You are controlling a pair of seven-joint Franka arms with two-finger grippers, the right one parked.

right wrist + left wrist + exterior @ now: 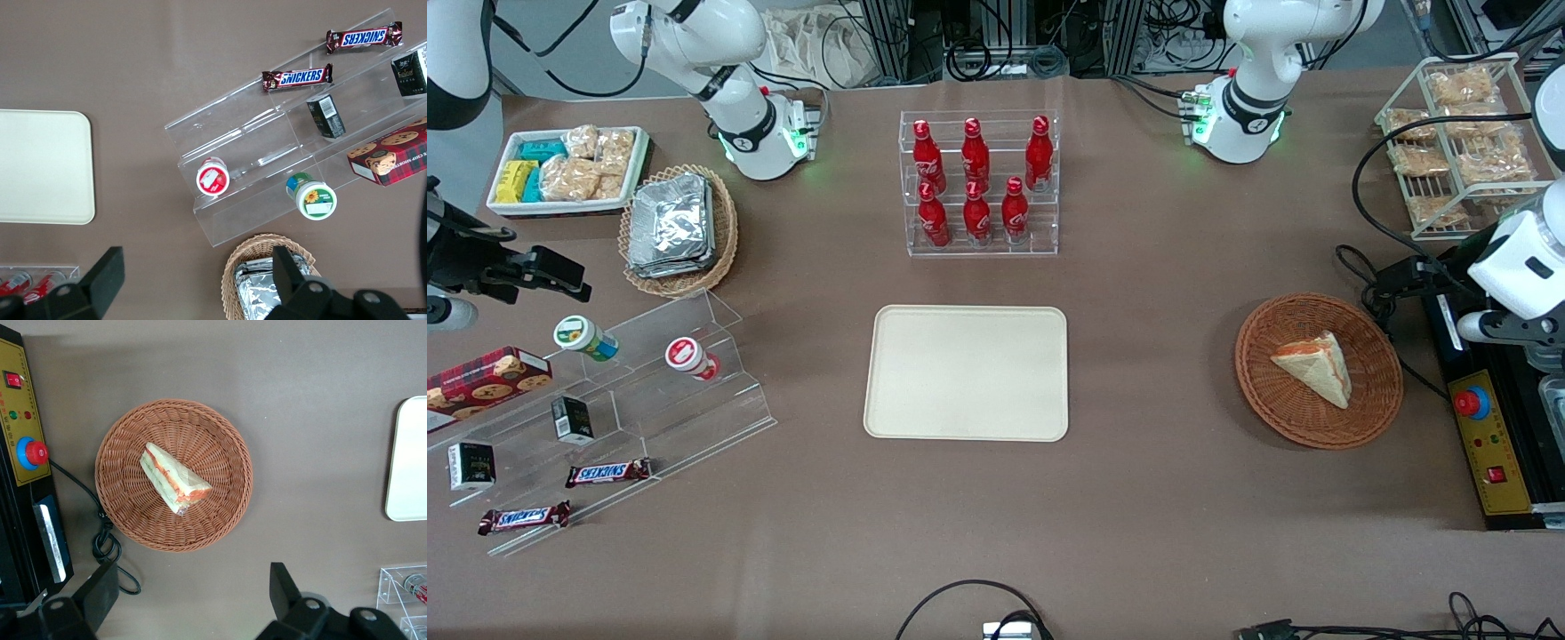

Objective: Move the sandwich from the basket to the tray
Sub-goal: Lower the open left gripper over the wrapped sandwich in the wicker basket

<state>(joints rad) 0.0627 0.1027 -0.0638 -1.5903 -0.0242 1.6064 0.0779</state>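
The working left arm stands at the table's edge just beside the reddish-brown wicker basket (1319,370), its white wrist raised above the table and turned so the wrist camera looks straight down. The gripper (193,597) hovers high over the brown table (1156,498), apart from the basket rim and nearer the acrylic bottle rack than the basket is. Its two dark fingers (285,587) are spread wide, with nothing between them and nothing touched.

The sandwich (1314,361) lies flat in the basket, roughly at its centre. It is a triangular wedge whose long axis runs diagonally across the weave: in the front view its narrow tip points toward the front camera and toward the working arm's end of the table, while its broad end faces the rack of red bottles (978,182). The cut edge with orange-red and green layers shows along one long side.

The cream tray (967,372) sits bare, well apart from the basket, toward the parked arm's end.
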